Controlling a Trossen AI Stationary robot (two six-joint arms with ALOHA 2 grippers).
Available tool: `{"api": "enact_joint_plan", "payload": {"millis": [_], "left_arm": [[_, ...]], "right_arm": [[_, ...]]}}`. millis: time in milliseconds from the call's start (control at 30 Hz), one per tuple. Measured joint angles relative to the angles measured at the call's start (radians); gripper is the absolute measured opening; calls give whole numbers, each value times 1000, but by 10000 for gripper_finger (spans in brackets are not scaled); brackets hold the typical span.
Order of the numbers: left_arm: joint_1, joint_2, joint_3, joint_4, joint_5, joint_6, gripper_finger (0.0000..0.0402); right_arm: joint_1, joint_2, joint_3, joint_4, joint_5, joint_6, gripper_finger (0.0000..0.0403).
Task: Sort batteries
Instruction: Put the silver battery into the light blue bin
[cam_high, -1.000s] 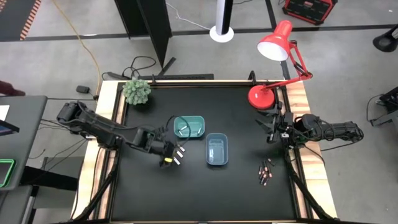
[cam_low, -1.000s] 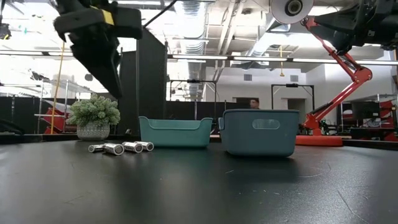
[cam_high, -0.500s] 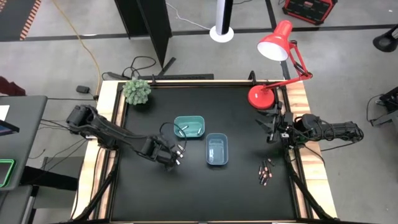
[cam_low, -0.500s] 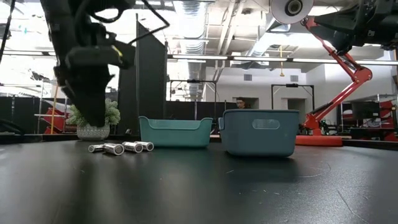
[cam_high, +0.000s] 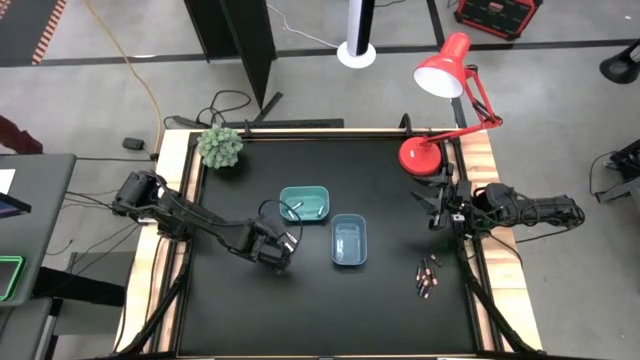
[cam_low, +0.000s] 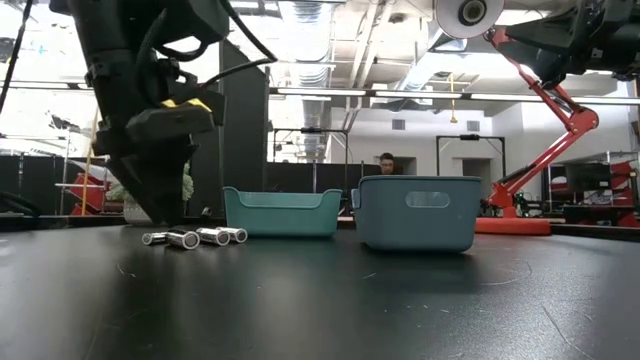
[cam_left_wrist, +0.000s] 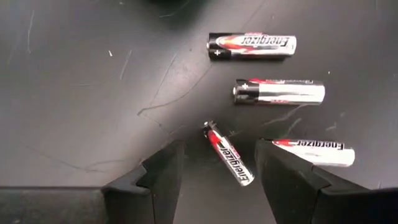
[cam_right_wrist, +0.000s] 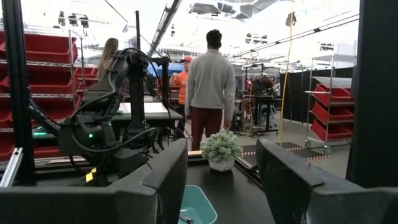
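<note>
Several silver batteries (cam_left_wrist: 280, 92) lie on their sides on the black table, left of the blue tray (cam_high: 349, 241); the low view shows them in a row (cam_low: 195, 237). My left gripper (cam_left_wrist: 221, 168) hangs open just above them. Its fingers stand on either side of a thin battery (cam_left_wrist: 228, 152) without touching it. In the high view my left gripper (cam_high: 274, 248) covers this group. The teal tray (cam_high: 304, 203) holds a couple of pale batteries (cam_high: 295, 208). Dark batteries with red-pink marks (cam_high: 426, 276) lie near the right edge. My right gripper (cam_high: 440, 210) waits open at the table's right edge.
A potted plant (cam_high: 220, 147) stands at the far left corner and a red desk lamp (cam_high: 436, 153) at the far right. Both trays sit mid-table, the teal one just beyond my left gripper. People (cam_right_wrist: 210, 87) stand beyond the table. Bare black tabletop (cam_high: 330, 310) lies along the near side.
My left gripper has come down from well above the table to just over the silver batteries, staying open. In the high view it now hides the batteries that showed beside it a second ago. The batteries themselves have not moved.
</note>
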Motion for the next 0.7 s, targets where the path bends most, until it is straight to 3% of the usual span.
{"api": "enact_joint_plan", "payload": {"millis": [533, 700], "left_arm": [[23, 62, 0, 5, 31, -66, 192], [23, 91, 4, 31, 38, -41, 173]], "right_arm": [[0, 0, 0, -11, 0, 2, 207], [0, 0, 0, -17, 0, 1, 207]]}}
